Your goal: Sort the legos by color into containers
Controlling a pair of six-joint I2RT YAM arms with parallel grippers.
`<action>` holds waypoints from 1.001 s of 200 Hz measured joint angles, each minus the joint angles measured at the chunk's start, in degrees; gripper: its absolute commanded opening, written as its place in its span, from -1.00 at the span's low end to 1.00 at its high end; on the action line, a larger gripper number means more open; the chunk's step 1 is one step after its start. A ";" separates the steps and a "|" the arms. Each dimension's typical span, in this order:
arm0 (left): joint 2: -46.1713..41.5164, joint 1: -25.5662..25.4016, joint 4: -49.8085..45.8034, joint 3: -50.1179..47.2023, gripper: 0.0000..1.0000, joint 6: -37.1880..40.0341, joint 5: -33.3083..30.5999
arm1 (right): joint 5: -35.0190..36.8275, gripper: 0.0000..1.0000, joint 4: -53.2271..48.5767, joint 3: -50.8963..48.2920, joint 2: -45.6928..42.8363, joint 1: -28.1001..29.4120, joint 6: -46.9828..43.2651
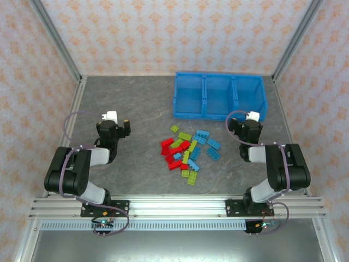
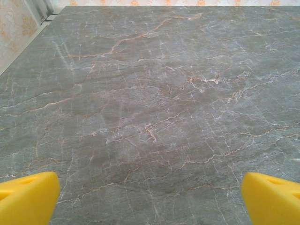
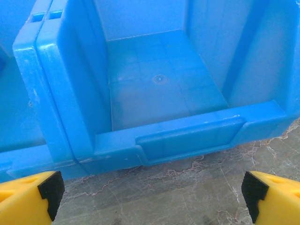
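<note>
The legos [image 1: 187,153] lie in a loose pile at mid-table: red ones [image 1: 173,147] on the left, yellow-green ones [image 1: 186,156] through the middle, light blue ones [image 1: 209,143] on the right. The bright-blue bin [image 1: 177,103] stands at the back right, and its three compartments look empty. My left gripper [image 1: 113,121] hovers left of the pile; its yellow fingers [image 2: 28,197] are open over bare table. My right gripper [image 1: 248,121] is open just before the bin's right compartment [image 3: 159,93], fingers [image 3: 33,197] wide apart with nothing between them.
The grey marbled table [image 1: 136,109] has free room left of the bin and around the pile. Patterned walls and metal posts [image 1: 54,38] enclose the back and sides. A blue divider [image 3: 47,98] separates the right compartment from the middle one.
</note>
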 measured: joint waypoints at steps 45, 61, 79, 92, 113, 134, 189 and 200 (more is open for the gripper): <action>-0.28 0.00 -0.33 0.00 1.00 0.00 0.00 | 0.94 0.98 -8.61 1.03 -5.88 0.09 1.14; -3.23 -0.22 -3.78 0.07 1.00 -0.02 -0.17 | 2.27 0.99 -21.86 6.01 -13.40 0.22 6.38; -11.28 -1.73 -10.43 0.83 1.00 -0.22 -0.72 | 1.77 0.99 -36.00 14.71 -20.22 1.11 14.16; -17.79 -3.56 -16.48 3.17 1.00 -0.72 -0.79 | 0.00 0.99 -44.00 19.78 -23.71 2.93 18.53; -25.73 -7.93 -27.43 10.64 1.00 -0.81 1.29 | -4.85 0.99 -56.17 24.70 -26.10 6.78 23.52; -28.33 -12.55 -38.58 20.00 1.00 1.46 7.37 | -8.41 0.99 -67.93 28.06 -23.69 10.47 25.79; -27.65 -25.70 -64.83 33.24 1.00 17.25 22.01 | -9.22 0.84 -84.28 32.09 -12.48 20.63 26.05; -27.96 -26.77 -68.26 32.85 1.00 21.24 24.55 | -9.57 0.84 -85.44 31.19 -11.34 21.99 25.68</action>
